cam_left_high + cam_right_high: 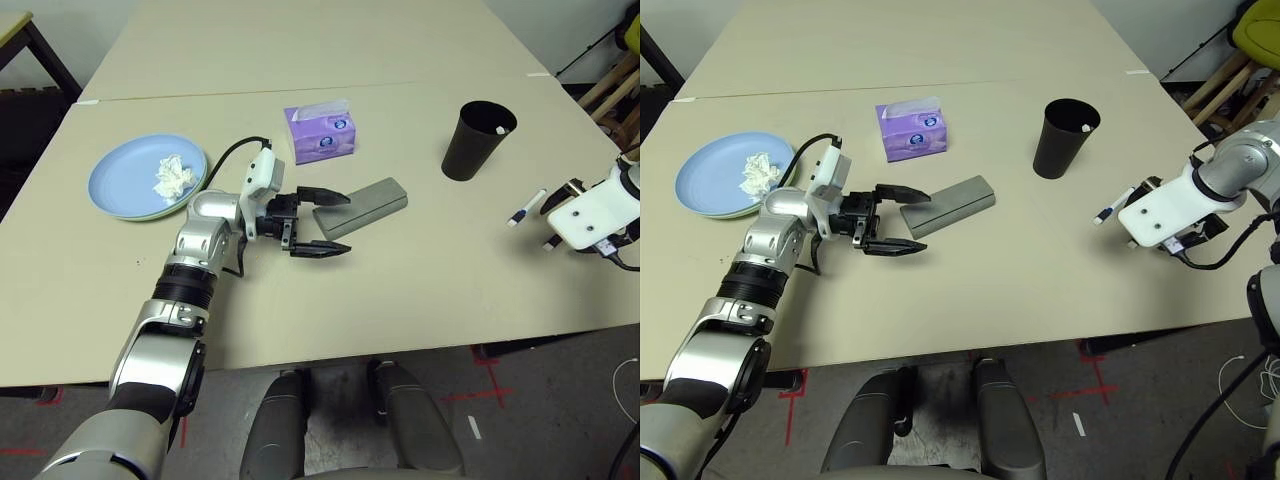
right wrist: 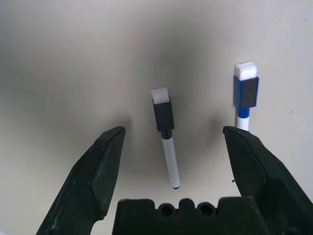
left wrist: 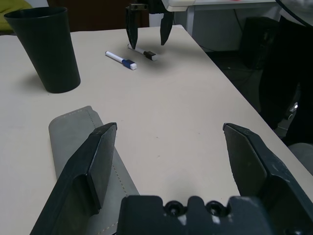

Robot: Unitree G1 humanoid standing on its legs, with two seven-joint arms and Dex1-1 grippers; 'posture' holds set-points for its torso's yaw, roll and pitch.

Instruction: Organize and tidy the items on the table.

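A grey glasses case (image 1: 375, 203) lies mid-table (image 1: 400, 290). My left gripper (image 1: 347, 224) is open at its near end, with one finger over the case (image 3: 73, 137) and the other above bare table. A light blue plate (image 1: 120, 180) sits stacked on a pale green plate (image 1: 165, 212) at the far left and holds a crumpled white tissue (image 1: 172, 176). At the right, my right gripper (image 2: 173, 129) hangs open over a black-capped marker (image 2: 164, 127), with a blue-capped marker (image 2: 243, 98) just beside one finger.
Behind the case stands a purple tissue box (image 1: 320, 132). A tall black cup (image 1: 477, 140) is at the back right, near the markers. A second table adjoins at the back, and wooden chair legs (image 1: 615, 90) stand past the right edge.
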